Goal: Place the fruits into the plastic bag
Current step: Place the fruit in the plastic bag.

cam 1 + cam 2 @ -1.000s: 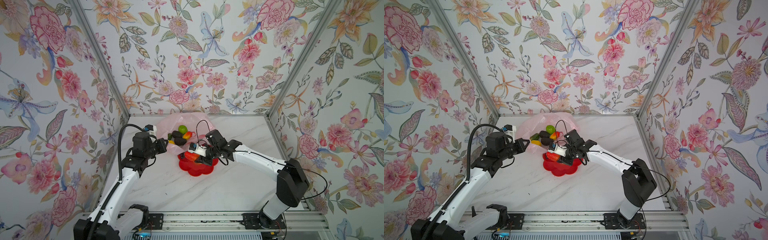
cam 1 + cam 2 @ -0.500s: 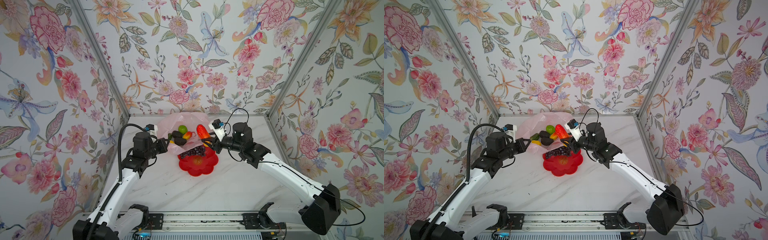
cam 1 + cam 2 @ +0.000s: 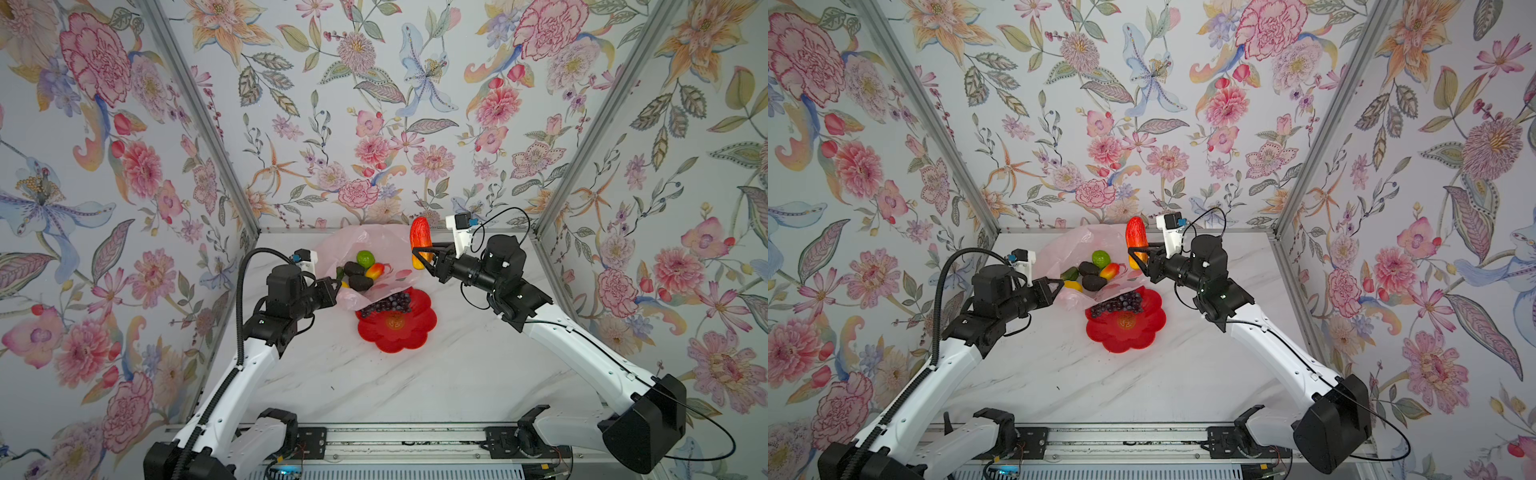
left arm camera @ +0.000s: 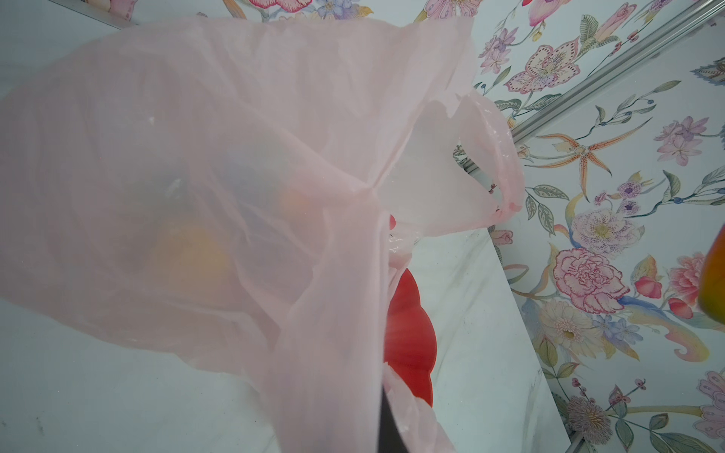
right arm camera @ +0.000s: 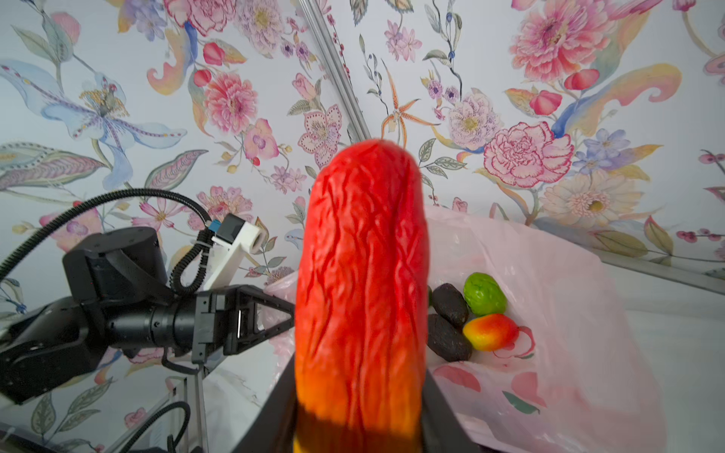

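Right jaws clamp the red long fruit (image 3: 419, 241) by its orange lower end, upright, at two o'clock of the plastic bag (image 3: 365, 241). It looks light, stiff and ridged. Left jaws pinch the flimsy bag's eight-o'clock rim.

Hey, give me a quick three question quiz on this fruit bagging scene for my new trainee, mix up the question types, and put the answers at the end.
1. True or false: the purple grape bunch lies inside the translucent pale pink plastic bag.
2. What does the right claw hold? A) a yellow lemon B) the long red-orange toy fruit C) a dark avocado
3. Fill in: the left claw is shut on the edge of the ____.
Key: 1 false, it lies on the red flower-shaped plate; 2 B; 3 bag.
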Tool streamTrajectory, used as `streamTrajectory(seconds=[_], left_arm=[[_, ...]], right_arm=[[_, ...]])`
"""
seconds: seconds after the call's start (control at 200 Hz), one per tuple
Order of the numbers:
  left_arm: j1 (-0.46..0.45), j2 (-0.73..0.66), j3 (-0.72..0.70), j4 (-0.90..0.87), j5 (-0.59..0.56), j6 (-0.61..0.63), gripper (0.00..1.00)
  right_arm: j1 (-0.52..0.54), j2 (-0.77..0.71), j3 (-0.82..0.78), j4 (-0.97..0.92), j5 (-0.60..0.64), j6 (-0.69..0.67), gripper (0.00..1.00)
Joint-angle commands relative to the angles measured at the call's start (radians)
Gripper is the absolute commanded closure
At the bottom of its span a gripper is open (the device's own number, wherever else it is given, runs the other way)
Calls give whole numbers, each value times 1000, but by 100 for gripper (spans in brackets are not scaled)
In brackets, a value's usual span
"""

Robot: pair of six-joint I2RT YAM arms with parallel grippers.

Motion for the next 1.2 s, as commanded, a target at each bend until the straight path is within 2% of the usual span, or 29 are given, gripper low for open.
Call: streamTrajectory(seconds=[0.0,0.18,0.31,0.45,0.571,0.646,0.816,1.196], left_arm=[[-14,-16,-13,9,7,-11,100],[-18,-19,-11,7,8,-10,100],[-20,-22,-12,4,6,-8,100],[-26,-23,-13,3,6,-6,100],[-26,-25,-12,0,5,-3,100],[-30,-26,-12,-2,4,-2,100],[-33,-28,-11,-5,1,-1,100],[-33,-19,-5,-4,0,0,100]], right_arm=[[-9,8,57,72,9,179,87],[-21,31,95,80,4,340,88],[-33,73,143,27,-18,513,90],[-46,152,191,15,-124,721,90],[-36,199,205,45,-178,834,90],[-24,220,218,33,-182,862,90],[12,285,283,-119,-195,898,91],[129,466,399,-287,-245,893,91]])
